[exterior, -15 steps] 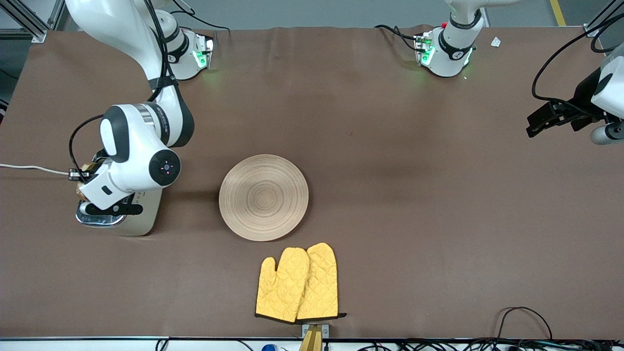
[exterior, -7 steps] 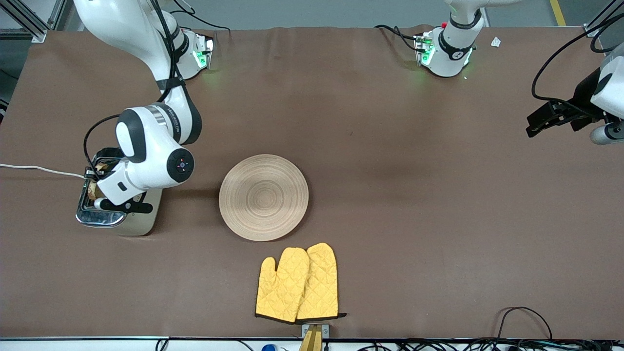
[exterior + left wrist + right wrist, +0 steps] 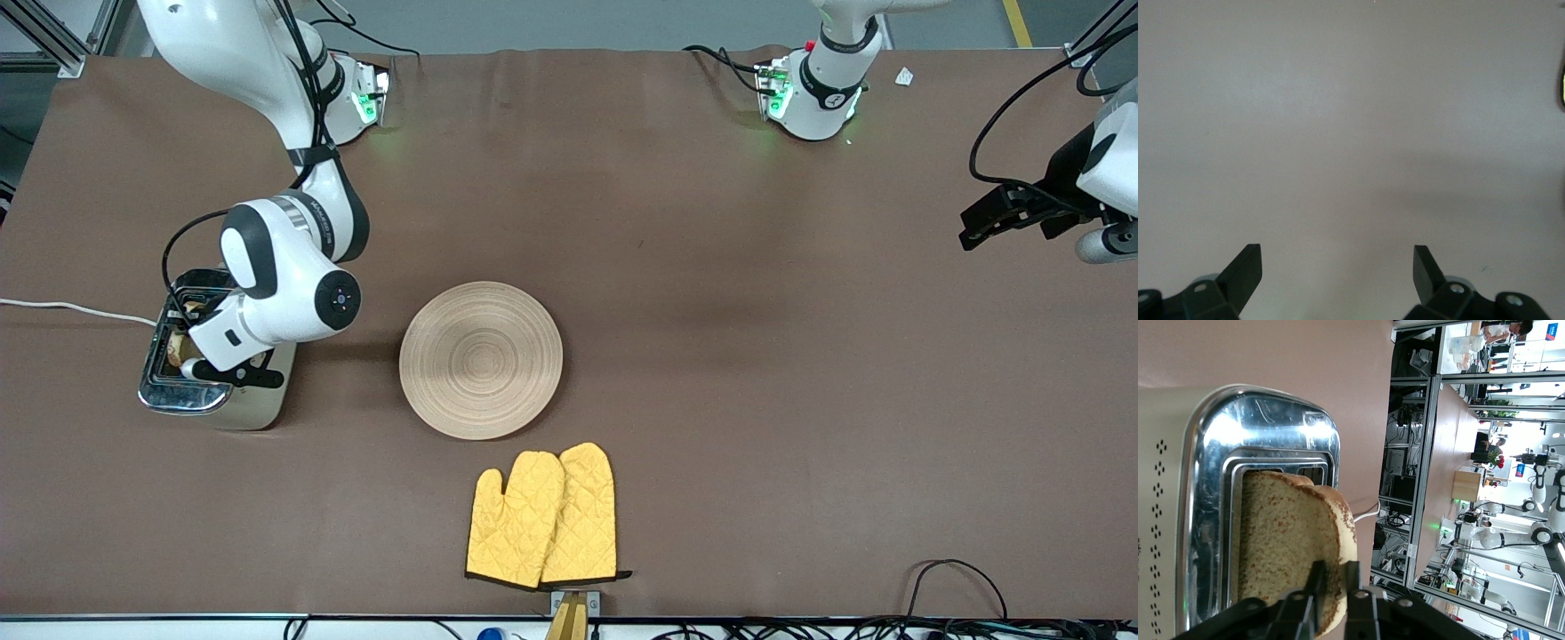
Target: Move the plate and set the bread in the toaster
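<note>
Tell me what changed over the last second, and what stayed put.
The right gripper carried the bread from the toaster's cord end toward the plate's side, over its chrome top, and lowered it; the slice now stands partly in a slot, the fingers closely flanking its top edge. The plate, the yellow oven mitts and the waiting, open left gripper stayed as they were.

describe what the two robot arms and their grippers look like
Both arms are glossy white with dark grey joint bands and black cables along them. Their bases glow green. The right arm's wrist carries a round black cap with a pale bluish dot. The left gripper and right gripper have black, wedge-tipped fingers.
</note>
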{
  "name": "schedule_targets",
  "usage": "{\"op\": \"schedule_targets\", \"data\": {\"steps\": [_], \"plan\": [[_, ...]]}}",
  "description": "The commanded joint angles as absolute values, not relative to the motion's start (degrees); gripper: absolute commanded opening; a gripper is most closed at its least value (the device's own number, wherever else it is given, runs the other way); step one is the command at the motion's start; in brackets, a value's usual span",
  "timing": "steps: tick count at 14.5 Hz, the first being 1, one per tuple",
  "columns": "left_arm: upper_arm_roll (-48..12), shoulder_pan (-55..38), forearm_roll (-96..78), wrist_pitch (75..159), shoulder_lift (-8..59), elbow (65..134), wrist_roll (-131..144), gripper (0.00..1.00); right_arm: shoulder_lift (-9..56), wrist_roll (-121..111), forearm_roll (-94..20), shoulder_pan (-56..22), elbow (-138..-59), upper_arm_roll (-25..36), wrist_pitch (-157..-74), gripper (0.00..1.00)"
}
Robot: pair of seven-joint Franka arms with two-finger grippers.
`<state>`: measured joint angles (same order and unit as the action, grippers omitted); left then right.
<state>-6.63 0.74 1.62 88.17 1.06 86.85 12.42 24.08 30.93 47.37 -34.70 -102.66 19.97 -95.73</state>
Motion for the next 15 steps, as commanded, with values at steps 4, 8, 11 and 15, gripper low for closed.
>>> {"op": "schedule_targets", "data": {"steps": [4, 8, 11, 15], "plan": [[-6.94, 0.7, 2.72, 87.19, 0.7, 86.13, 12.04, 1.0, 22.06, 32.08, 45.89, -32.44, -104.06, 19.69, -98.26, 1.0], [-6.94, 0.62, 2.72, 87.19, 0.79, 86.13, 12.39, 1.0, 21.71, 31.29, 33.35, -29.19, -98.9, 19.69, -98.53, 1.0], [-6.86, 0.7, 2.72, 87.19, 0.79, 86.13, 12.13, 1.0, 18.39, 27.79, 23.77, -26.9, -96.42, 19.77, -98.35, 1.0], [-6.86, 0.97, 2.72, 87.19, 0.88, 86.13, 11.69, 1.0, 12.41, 25.86, 8.98, -21.11, -95.27, 20.21, -97.21, 1.0]]}}
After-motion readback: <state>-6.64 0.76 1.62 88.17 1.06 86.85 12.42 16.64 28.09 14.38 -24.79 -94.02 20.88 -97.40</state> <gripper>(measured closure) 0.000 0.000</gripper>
